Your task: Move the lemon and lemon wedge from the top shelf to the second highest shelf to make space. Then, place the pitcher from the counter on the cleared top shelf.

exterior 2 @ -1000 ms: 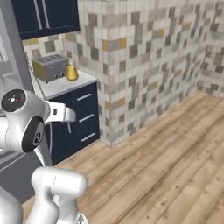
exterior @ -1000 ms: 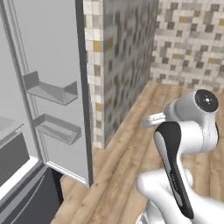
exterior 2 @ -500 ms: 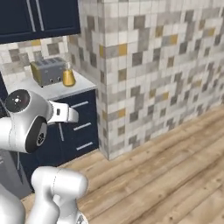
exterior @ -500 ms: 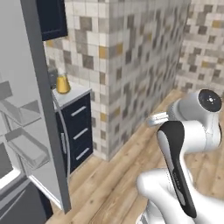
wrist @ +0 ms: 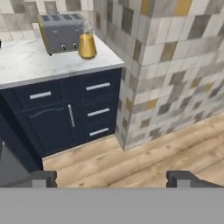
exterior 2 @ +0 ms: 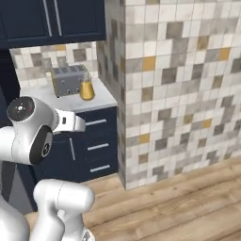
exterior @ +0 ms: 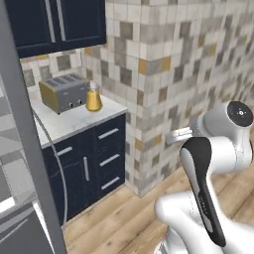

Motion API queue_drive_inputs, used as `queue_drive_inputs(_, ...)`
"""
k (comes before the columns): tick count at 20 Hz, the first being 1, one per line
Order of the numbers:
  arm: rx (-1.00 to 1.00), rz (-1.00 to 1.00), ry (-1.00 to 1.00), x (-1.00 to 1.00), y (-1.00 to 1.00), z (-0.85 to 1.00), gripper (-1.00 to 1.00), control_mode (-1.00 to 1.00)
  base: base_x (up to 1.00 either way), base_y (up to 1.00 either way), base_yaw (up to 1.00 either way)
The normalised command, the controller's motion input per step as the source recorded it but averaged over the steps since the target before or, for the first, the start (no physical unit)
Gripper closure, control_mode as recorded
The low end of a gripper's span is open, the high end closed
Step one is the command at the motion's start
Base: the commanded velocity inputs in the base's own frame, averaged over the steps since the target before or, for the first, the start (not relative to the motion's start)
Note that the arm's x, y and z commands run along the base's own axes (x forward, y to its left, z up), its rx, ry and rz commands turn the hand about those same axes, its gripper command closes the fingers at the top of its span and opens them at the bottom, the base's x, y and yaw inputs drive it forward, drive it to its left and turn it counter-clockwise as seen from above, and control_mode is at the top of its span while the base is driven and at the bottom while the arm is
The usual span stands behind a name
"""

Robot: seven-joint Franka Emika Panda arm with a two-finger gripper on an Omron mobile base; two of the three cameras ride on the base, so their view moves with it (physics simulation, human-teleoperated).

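The hand (wrist: 112, 178) hangs released and empty above the wooden floor (wrist: 144, 159), its two fingertips (wrist: 40, 178) set wide apart. Beyond the floor stand dark blue drawers (wrist: 97, 109) beneath a white marble desk (wrist: 30, 61). A tiled wall corner (wrist: 148, 65) juts out just right of them. On the desk, the pitcher (wrist: 86, 40) of amber liquid stands upright just beside the grey toaster (wrist: 59, 31), at the desk's right end.
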Motion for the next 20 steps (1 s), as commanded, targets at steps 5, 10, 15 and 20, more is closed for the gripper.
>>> queue_drive_inputs(5,0.0,0.0,0.0,0.0,0.0,0.0,-1.0,1.0,0.79,0.0,0.33)
queue_drive_inputs(10,0.0,0.0,0.0,0.0,0.0,0.0,-1.0,1.0,0.83,0.0,0.3)
queue_drive_inputs(15,0.0,0.0,0.0,0.0,0.0,0.0,-1.0,1.0,0.82,-0.03,0.25)
queue_drive_inputs(20,0.0,0.0,0.0,0.0,0.0,0.0,-1.0,1.0,0.76,-0.07,0.25)
